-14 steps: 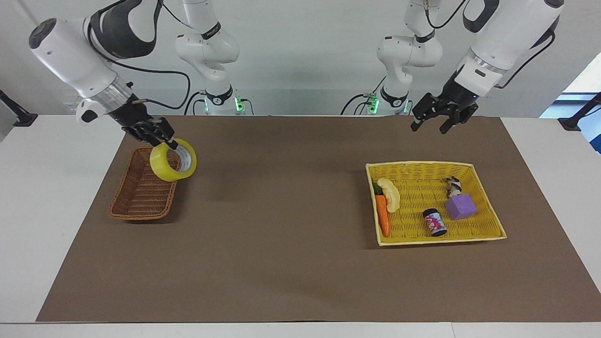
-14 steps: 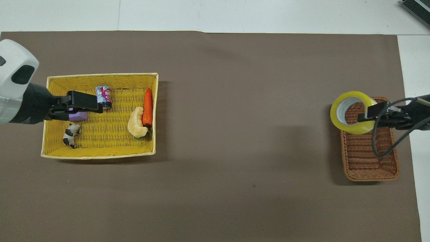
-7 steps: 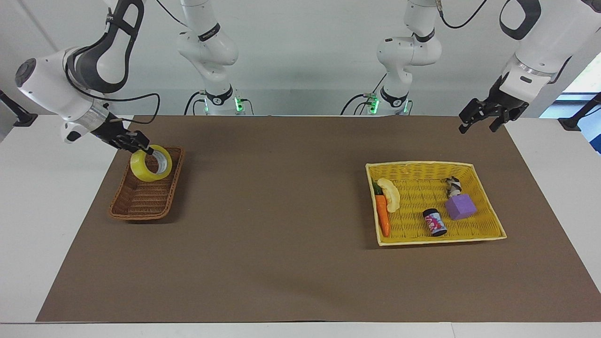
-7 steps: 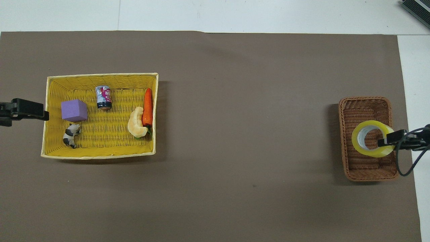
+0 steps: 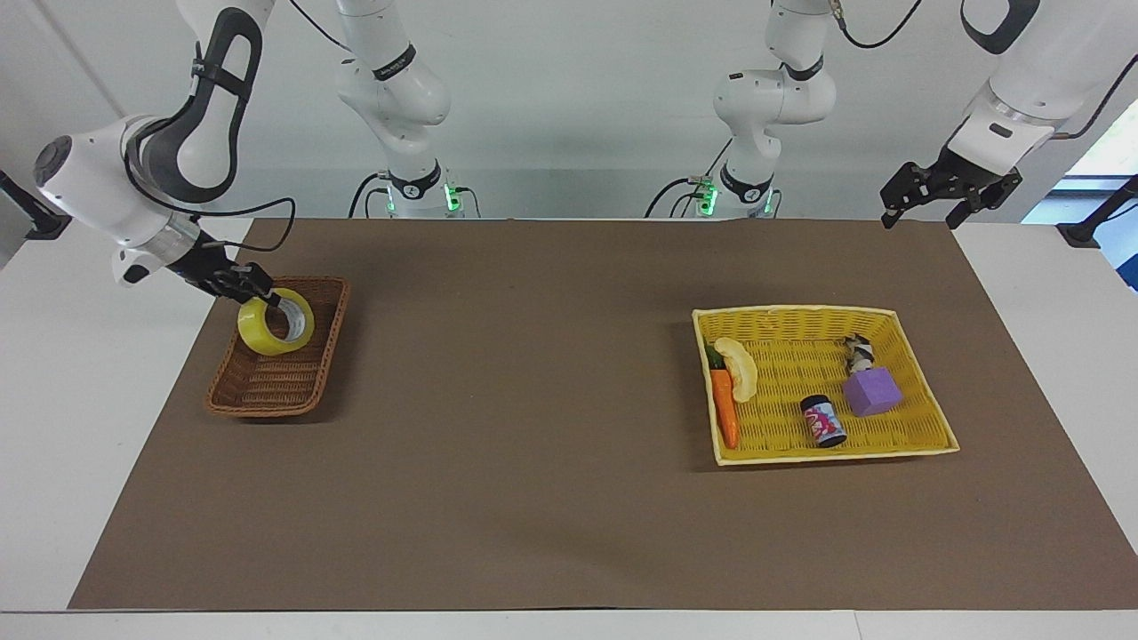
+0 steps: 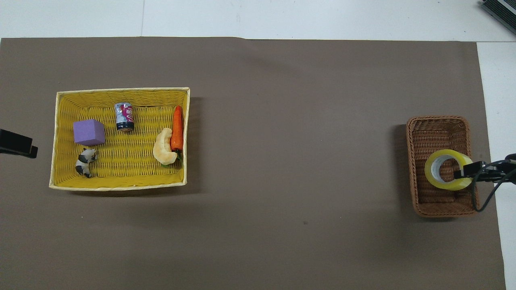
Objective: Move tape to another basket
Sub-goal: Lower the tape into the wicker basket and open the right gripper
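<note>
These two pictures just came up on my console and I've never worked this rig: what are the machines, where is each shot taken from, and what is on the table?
They are two robot arms with two-finger grippers. One picture looks at them from across the table, so its sides are mirrored; the other looks straight down from above.

The right gripper is shut on the tape, a yellow roll, holding it tilted over the brown wicker basket, low inside it. Whether the roll touches the bottom is unclear.

The left gripper waits, open, raised over the mat's corner at its own end.

The yellow basket holds a carrot, a pale curved toy, a small can, a purple block and a black-and-white figure.
</note>
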Action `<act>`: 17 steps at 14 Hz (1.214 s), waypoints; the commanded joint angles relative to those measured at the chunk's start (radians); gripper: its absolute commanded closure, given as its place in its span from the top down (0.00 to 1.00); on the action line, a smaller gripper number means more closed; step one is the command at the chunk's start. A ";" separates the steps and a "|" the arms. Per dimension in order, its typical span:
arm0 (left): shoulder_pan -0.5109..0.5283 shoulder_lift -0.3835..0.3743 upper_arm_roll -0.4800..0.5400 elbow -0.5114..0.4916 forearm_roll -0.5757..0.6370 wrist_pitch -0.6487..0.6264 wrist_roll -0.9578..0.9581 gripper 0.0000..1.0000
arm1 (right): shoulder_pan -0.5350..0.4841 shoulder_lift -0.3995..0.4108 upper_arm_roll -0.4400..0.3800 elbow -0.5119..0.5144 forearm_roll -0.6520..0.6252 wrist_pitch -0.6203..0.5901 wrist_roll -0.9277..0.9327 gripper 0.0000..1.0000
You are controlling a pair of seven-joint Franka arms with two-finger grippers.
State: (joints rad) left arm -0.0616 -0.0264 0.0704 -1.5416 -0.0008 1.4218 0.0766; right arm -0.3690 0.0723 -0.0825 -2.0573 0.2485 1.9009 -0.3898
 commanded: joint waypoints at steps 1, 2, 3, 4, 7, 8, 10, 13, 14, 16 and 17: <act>0.006 0.046 -0.009 0.071 0.018 -0.034 0.022 1.00 | -0.015 -0.008 0.015 -0.033 -0.012 0.018 -0.015 0.00; 0.006 0.043 -0.009 0.066 0.015 -0.027 0.038 1.00 | -0.015 -0.006 0.017 -0.050 -0.012 0.052 -0.014 0.00; 0.008 0.040 -0.009 0.055 0.015 -0.026 0.041 1.00 | -0.015 -0.006 0.017 -0.061 -0.012 0.070 -0.015 0.00; 0.008 0.040 -0.009 0.057 0.012 -0.026 0.034 1.00 | -0.013 -0.006 0.017 -0.061 -0.014 0.070 -0.018 0.06; 0.008 0.040 -0.008 0.055 0.011 -0.027 0.031 1.00 | -0.018 0.000 0.017 -0.044 -0.014 0.061 -0.021 1.00; 0.009 0.040 -0.009 0.055 0.011 -0.027 0.031 1.00 | -0.018 0.009 0.017 -0.025 -0.014 0.060 -0.030 1.00; 0.009 0.040 -0.008 0.055 0.011 -0.027 0.031 1.00 | -0.001 0.007 0.018 0.018 -0.014 0.060 -0.021 1.00; 0.009 0.040 -0.009 0.055 0.011 -0.027 0.031 1.00 | 0.056 0.000 0.018 0.090 -0.018 0.056 0.002 1.00; 0.009 0.040 -0.009 0.055 0.011 -0.027 0.031 1.00 | 0.073 -0.002 0.018 0.110 -0.035 0.056 0.023 1.00; 0.009 0.040 -0.008 0.055 0.011 -0.027 0.031 1.00 | 0.138 -0.006 0.018 0.161 -0.095 0.055 0.109 1.00; 0.009 0.040 -0.008 0.055 0.013 -0.027 0.031 1.00 | 0.169 -0.011 0.018 0.183 -0.122 0.047 0.162 1.00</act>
State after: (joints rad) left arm -0.0613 0.0047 0.0682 -1.5081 -0.0007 1.4169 0.0954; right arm -0.2482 0.0713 -0.0688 -1.9156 0.1899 1.9608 -0.3191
